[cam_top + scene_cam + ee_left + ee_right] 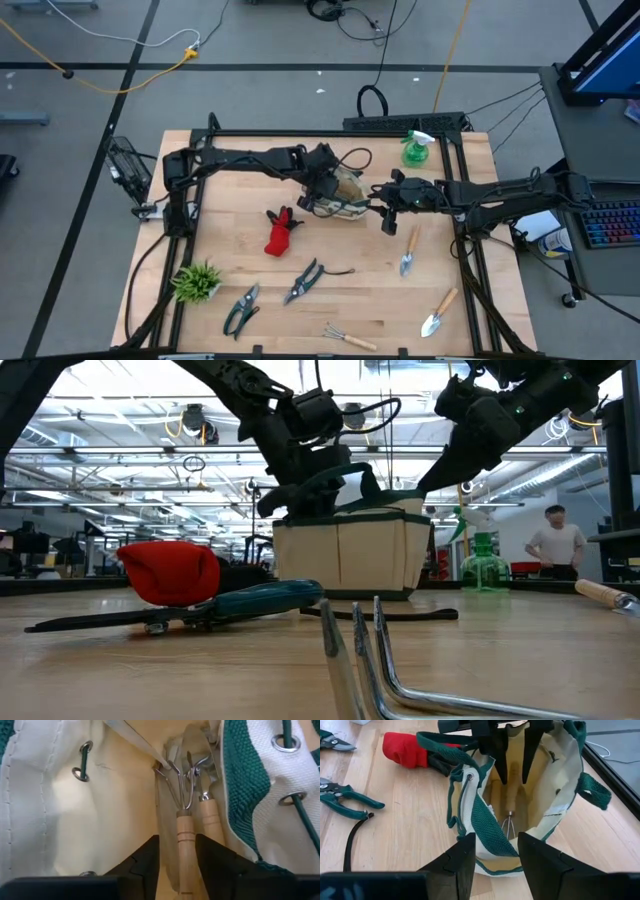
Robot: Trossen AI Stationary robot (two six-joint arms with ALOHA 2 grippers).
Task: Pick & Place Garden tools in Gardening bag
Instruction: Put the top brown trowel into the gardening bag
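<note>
The gardening bag (345, 192), cream canvas with green trim, stands on the table's middle. My left gripper (177, 837) reaches down into its mouth. It is open, with one finger on either side of a hand rake's wooden handle (184, 835) and a gap showing. The rake stands tines-down in the bag beside a second wooden-handled tool (210, 820). My right gripper (496, 836) is part open around the bag's rim from the right. On the table lie a red glove (280, 235), two shears (305, 280) (241, 308), two trowels (408, 255) (437, 315) and another rake (348, 337). My right gripper has the bag's green-trimmed rim (492, 827), on the side toward the table's right, between its two fingers. The fingers come from the right, slanting down. The bag stays with its bottom on the table and its mouth open.
A green spray bottle (415, 148) stands at the far right behind the bag. A spiky green plant tuft (197, 282) sits near the left front. A person (553, 545) stands in the room beyond the table.
</note>
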